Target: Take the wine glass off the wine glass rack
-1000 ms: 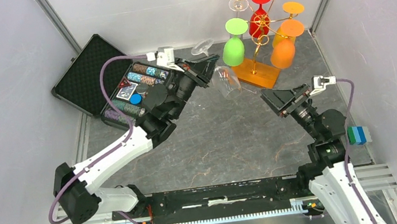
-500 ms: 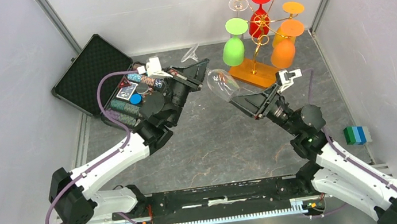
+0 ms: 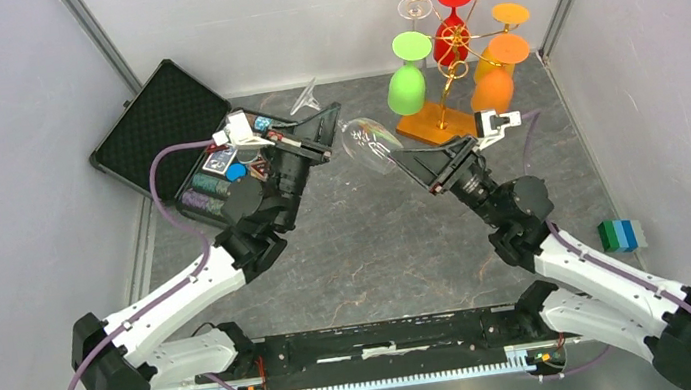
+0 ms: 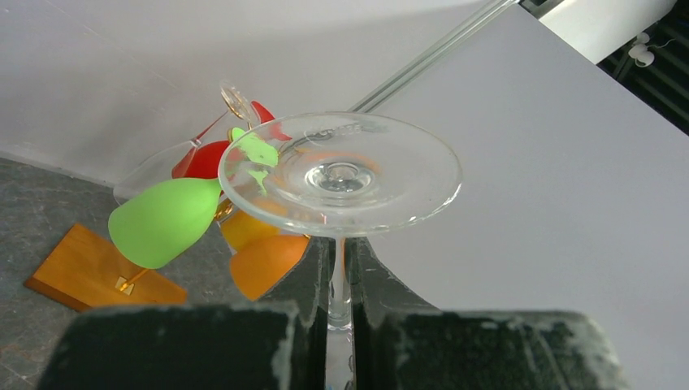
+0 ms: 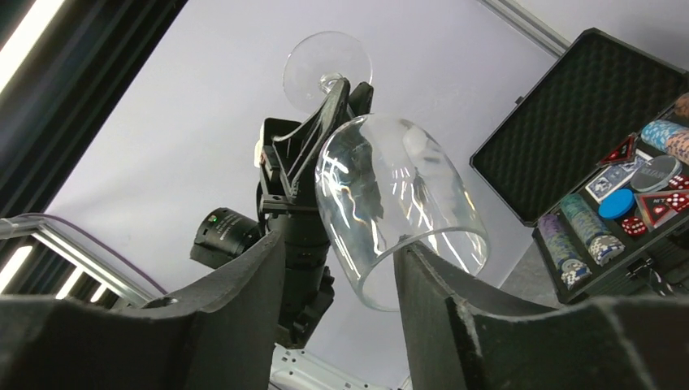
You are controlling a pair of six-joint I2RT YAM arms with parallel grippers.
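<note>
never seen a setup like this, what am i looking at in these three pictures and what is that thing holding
These are two robot arms bolted to a grey table. One picture looks down from above. The other two come from small cameras on each arm's wrist, so you see that arm's own fingers up close. The left arm's fingers are shut on the stem of a clear wine glass, held tilted in the air. The right arm's fingers are open beside the bowl; whether they touch it, I cannot tell. At the back stands a gold wire rack on a wooden base, with coloured glasses hanging upside down. On the left lies an open black case of poker chips and cards.
</note>
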